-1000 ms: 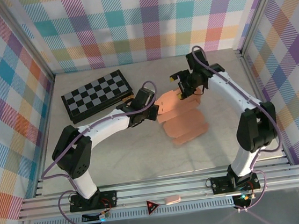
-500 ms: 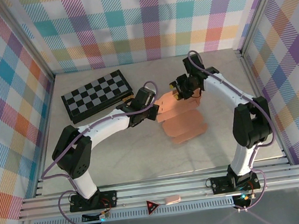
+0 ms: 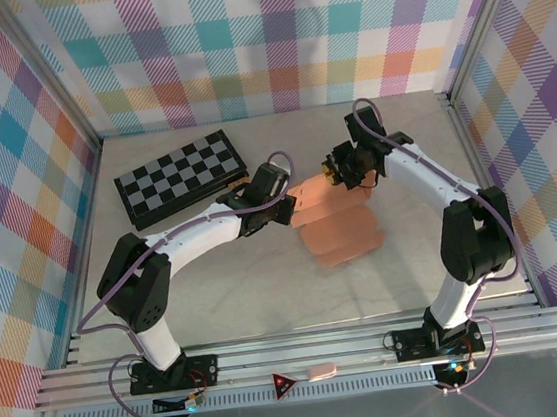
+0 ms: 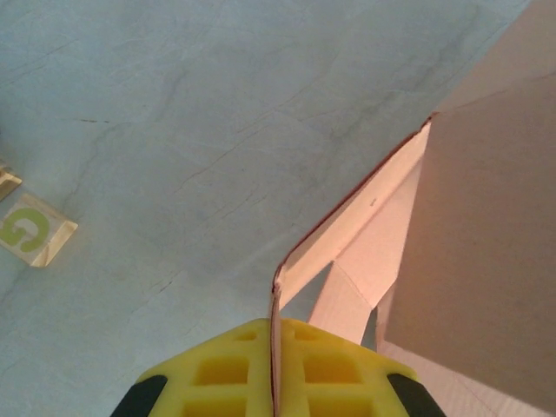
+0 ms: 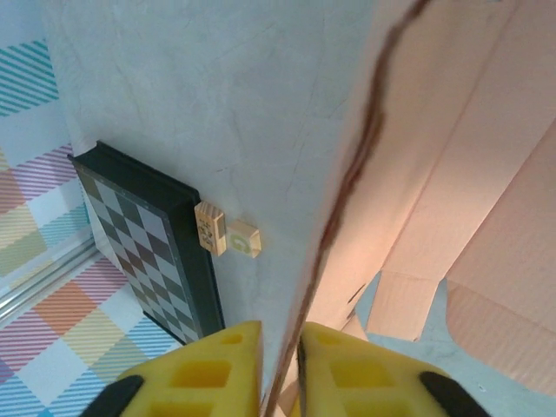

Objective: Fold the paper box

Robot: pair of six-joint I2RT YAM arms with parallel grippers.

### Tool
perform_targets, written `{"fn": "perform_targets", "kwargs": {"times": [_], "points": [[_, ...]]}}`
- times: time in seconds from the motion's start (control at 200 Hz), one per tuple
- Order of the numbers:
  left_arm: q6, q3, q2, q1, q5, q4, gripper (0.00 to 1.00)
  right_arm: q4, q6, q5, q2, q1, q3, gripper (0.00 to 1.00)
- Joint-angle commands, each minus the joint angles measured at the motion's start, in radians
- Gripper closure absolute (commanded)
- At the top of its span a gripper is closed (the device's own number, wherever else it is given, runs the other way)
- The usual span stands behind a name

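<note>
— Risk from here?
— Could have torn or creased the paper box if pulled two ways at once. Clamped tight at a raised flap edge by the left gripper. Straddled at another edge by the right gripper, jaws nearly together; impossible to tell whether truly pinched. Might have slipped loose there.
— And the look of it?
— Thin salmon-orange card. Lay mid-table between both grippers, partly erected, walls standing well above the table. Not yet folded into a box.

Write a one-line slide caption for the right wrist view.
Right gripper straddling an upright edge of the paper box, with checkerboard and two wooden tiles beyond.
</note>
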Motion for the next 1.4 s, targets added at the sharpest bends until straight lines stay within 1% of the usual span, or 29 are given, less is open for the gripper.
{"fn": "perform_targets", "kwargs": {"times": [0.0,0.1,0.135,0.195,0.25,0.31,0.355,0.45,0.535,0.63,0.695,0.825,0.91,1.03,1.14,1.275,1.395], "points": [[-0.023,0.024,-0.004,0.015,0.024,-0.003,1.0,0.059,0.013,0.022,-0.031,-0.007,-0.034,0.88],[-0.06,0.025,-0.019,0.025,0.048,-0.007,1.0,0.093,0.032,0.018,-0.031,-0.005,-0.056,0.93],[-0.08,0.028,-0.029,0.031,0.064,-0.007,0.91,0.107,0.041,0.022,-0.032,-0.005,-0.068,0.96],[-0.126,0.035,-0.053,0.041,0.088,-0.055,0.7,0.123,0.056,0.031,-0.032,-0.004,-0.075,1.0],[-0.184,0.038,-0.085,0.045,0.095,-0.073,0.53,0.129,0.068,0.039,-0.027,-0.005,-0.071,1.0],[-0.276,0.049,-0.127,0.053,0.097,-0.094,0.41,0.133,0.074,0.04,-0.019,-0.006,-0.058,1.0],[-0.371,0.064,-0.152,0.069,0.112,-0.118,0.37,0.114,0.078,0.038,-0.008,-0.004,-0.039,1.0],[-0.595,0.115,-0.168,0.11,0.205,-0.132,0.38,0.089,0.092,0.039,0.006,0.002,-0.013,1.0],[-0.791,0.165,-0.133,0.131,0.303,-0.107,0.41,0.086,0.108,0.051,0.004,0.007,-0.008,1.0],[-0.924,0.242,-0.07,0.122,0.363,-0.126,0.42,0.088,0.118,0.055,0.007,0.011,-0.005,1.0],[-0.99,0.273,-0.036,0.119,0.383,-0.142,0.43,0.086,0.121,0.052,0.012,0.011,-0.001,1.0],[-1.044,0.321,0.0,0.119,0.384,-0.192,0.43,0.084,0.127,0.053,0.007,0.013,-0.006,1.0],[-1.095,0.338,0.021,0.116,0.405,-0.231,0.43,0.088,0.126,0.055,0.002,0.013,-0.009,1.0],[-1.164,0.322,0.035,0.104,0.425,-0.212,0.43,0.092,0.126,0.052,0.003,0.012,-0.006,1.0],[-1.185,0.331,0.045,0.09,0.423,-0.223,0.43,0.095,0.126,0.055,0.001,0.013,-0.009,1.0],[-1.226,0.3,0.051,0.084,0.433,-0.166,0.43,0.103,0.128,0.052,0.003,0.014,-0.006,1.0],[-1.236,0.317,0.069,0.08,0.438,-0.154,0.44,0.106,0.126,0.051,0.003,0.016,-0.005,1.0]]}}
